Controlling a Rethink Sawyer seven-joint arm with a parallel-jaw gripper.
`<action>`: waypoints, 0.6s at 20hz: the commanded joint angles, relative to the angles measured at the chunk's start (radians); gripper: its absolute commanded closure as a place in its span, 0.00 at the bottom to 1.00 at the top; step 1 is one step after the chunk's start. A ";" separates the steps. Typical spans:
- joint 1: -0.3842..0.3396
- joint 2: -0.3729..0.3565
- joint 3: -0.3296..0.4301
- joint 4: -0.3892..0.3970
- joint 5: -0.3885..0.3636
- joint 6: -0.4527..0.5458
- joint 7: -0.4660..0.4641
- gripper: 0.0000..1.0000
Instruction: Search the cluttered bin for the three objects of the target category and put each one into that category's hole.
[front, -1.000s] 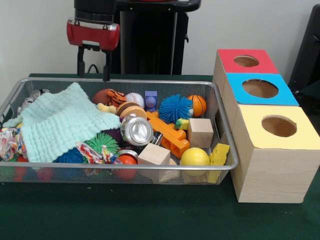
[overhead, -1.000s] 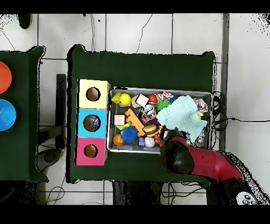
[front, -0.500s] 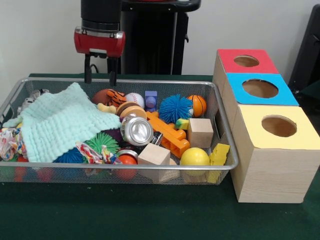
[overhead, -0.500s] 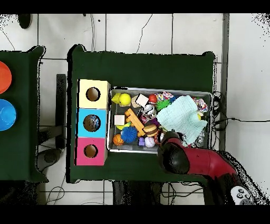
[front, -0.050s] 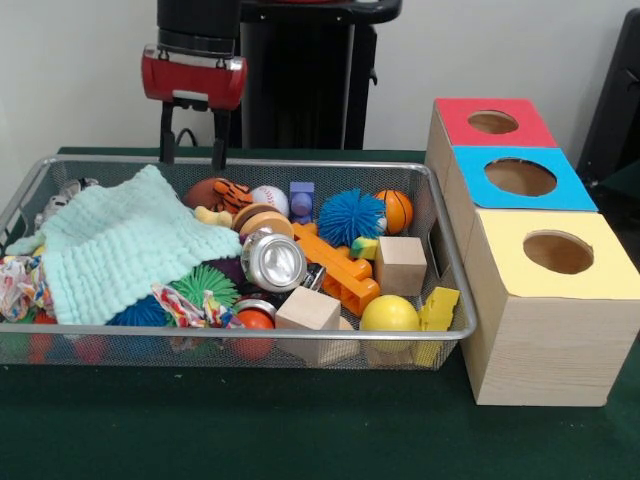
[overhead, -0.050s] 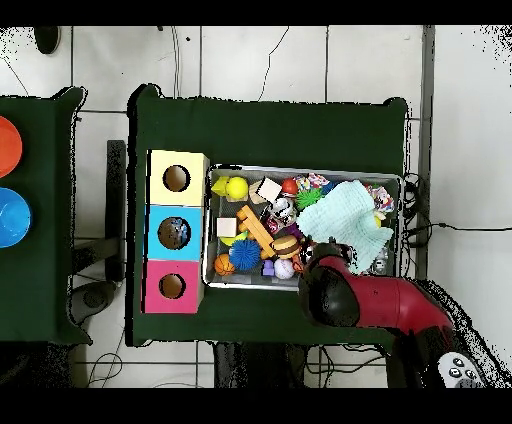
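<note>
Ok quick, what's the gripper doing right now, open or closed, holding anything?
Gripper: open and empty, fingers apart above the wire bin.

The mint cloth hides most toys in the bin's left half.

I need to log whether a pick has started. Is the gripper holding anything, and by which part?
Nothing is held. The gripper hangs open and empty above the bin, beside the cloth.
</note>
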 joint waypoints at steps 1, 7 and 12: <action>0.105 -0.085 -0.097 -0.094 -0.056 -0.013 0.098 0.00; 0.197 -0.062 -0.229 -0.106 -0.031 -0.095 0.161 0.00; 0.312 0.045 -0.413 -0.107 0.045 -0.311 0.214 0.00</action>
